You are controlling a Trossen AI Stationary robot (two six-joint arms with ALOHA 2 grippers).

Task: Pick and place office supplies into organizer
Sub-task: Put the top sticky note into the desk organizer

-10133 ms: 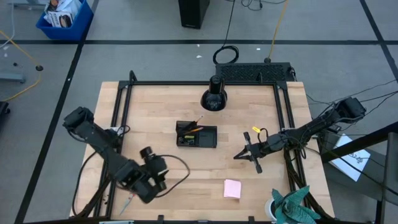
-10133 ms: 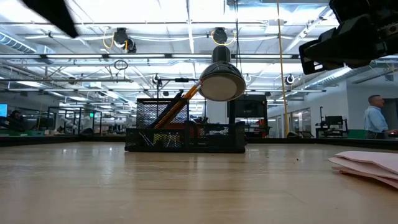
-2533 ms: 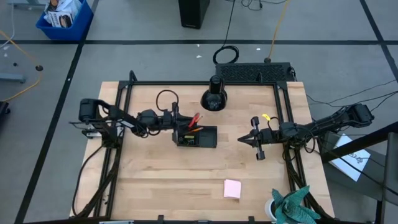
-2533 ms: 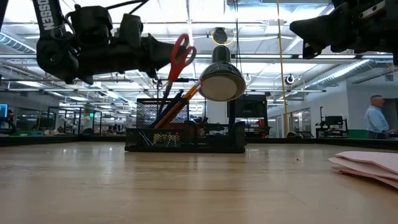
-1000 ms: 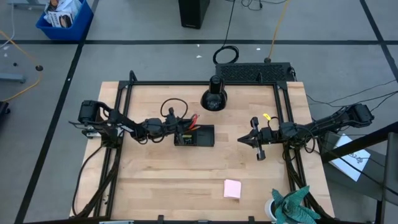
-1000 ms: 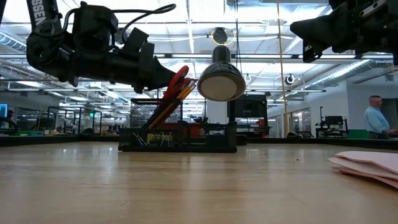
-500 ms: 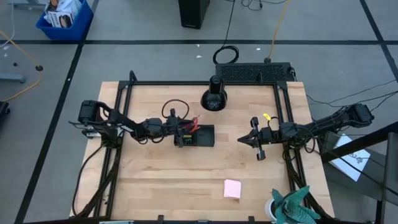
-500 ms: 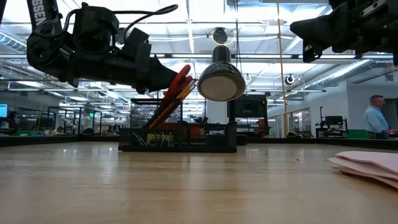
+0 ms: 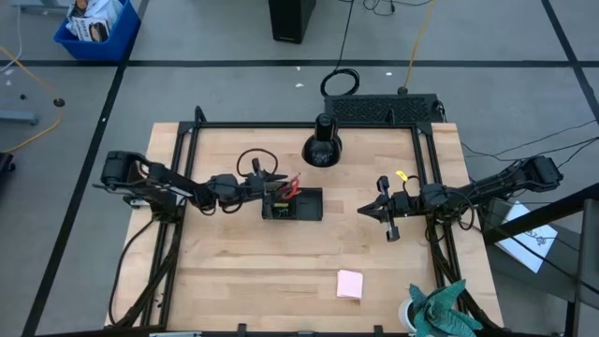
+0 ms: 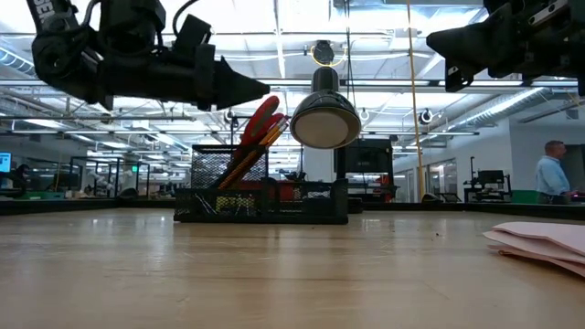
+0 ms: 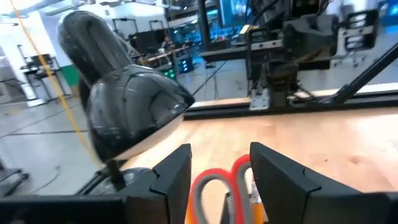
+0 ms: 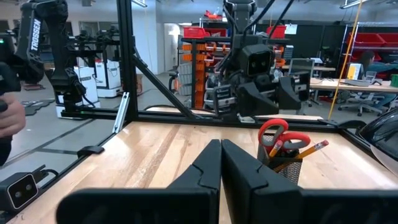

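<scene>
The black organizer (image 9: 293,203) stands mid-table; it also shows in the low view (image 10: 260,196). The red-handled scissors (image 10: 260,119) stand in its taller end, handles up, leaning beside the orange pencils (image 12: 306,152). My left gripper (image 9: 270,181) hovers open just above and left of the scissors' handles (image 11: 211,186), which show below the gap between its fingers. My right gripper (image 9: 365,212) is shut and empty, to the right of the organizer. The pink sticky-note pad (image 9: 349,284) lies flat near the table's front edge.
A round black cone-shaped object (image 9: 321,148) stands just behind the organizer, close to my left gripper. A black frame (image 9: 187,159) runs along the table's edges. There is bare wood in front of the organizer. A person (image 10: 551,169) stands in the room far behind.
My left gripper has risen off the scissors' handles and drawn back a little toward the table's left edge. The scissors stay leaning in the organizer's tall end. The organizer has not moved.
</scene>
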